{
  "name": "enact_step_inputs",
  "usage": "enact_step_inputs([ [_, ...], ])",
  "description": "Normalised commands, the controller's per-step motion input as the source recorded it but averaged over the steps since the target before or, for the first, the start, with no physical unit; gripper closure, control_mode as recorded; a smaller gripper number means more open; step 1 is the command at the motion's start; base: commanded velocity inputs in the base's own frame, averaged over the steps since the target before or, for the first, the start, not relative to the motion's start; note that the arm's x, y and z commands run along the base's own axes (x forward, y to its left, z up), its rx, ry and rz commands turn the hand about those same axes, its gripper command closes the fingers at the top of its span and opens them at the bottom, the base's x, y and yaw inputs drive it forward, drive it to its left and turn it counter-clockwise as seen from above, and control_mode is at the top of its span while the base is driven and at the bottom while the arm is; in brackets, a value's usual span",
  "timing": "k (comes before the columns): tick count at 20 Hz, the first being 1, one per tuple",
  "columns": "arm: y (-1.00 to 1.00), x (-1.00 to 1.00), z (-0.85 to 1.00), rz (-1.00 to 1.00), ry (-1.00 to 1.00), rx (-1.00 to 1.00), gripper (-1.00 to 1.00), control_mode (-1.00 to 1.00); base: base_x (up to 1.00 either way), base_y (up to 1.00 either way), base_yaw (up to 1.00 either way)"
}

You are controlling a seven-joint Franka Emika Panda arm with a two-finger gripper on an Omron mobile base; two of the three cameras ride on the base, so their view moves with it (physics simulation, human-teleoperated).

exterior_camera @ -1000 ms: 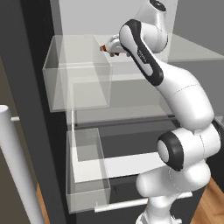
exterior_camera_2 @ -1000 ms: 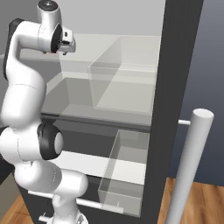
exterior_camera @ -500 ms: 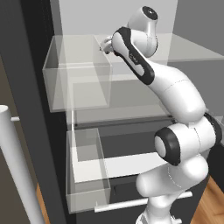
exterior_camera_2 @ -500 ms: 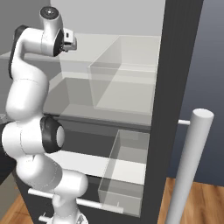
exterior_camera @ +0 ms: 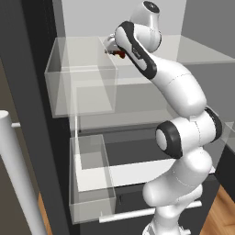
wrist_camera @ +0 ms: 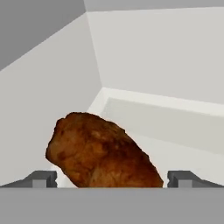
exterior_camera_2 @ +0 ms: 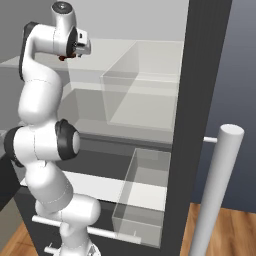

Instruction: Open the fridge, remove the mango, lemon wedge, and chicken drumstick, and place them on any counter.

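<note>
claw jaws stand fully apart around the reddish-brown, elongated chicken drumstick on the pale fridge shelf; closing off-centre could squeeze its tapered body sideways.

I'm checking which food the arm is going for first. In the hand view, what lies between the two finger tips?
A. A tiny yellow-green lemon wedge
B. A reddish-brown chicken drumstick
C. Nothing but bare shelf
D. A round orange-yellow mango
B: the hand view shows the chicken drumstick, a lumpy reddish-brown meat piece, lying on the pale fridge shelf between the open gripper tips, which stand clear on either side.
</note>
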Motion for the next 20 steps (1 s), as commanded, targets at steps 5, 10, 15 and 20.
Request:
enact_step_inputs([
  [5, 0.3, 0.0, -0.65, 0.0, 0.0, 0.0, -1.0, -1.0, 0.0, 0.0, 0.0],
  [10, 0.32, 0.07, -0.74, 0.0, 0.03, 0.0, 1.0, -1.0, 0.0, 0.0, 0.0],
  [15, 0.0, 0.04, -0.16, 0.0, 0.05, 0.0, 1.0, -1.0, 0.0, 0.0, 0.0],
  [20, 0.0, 0.0, -0.13, 0.0, -0.01, 0.0, 1.0, -1.0, 0.0, 0.0, 0.0],
])
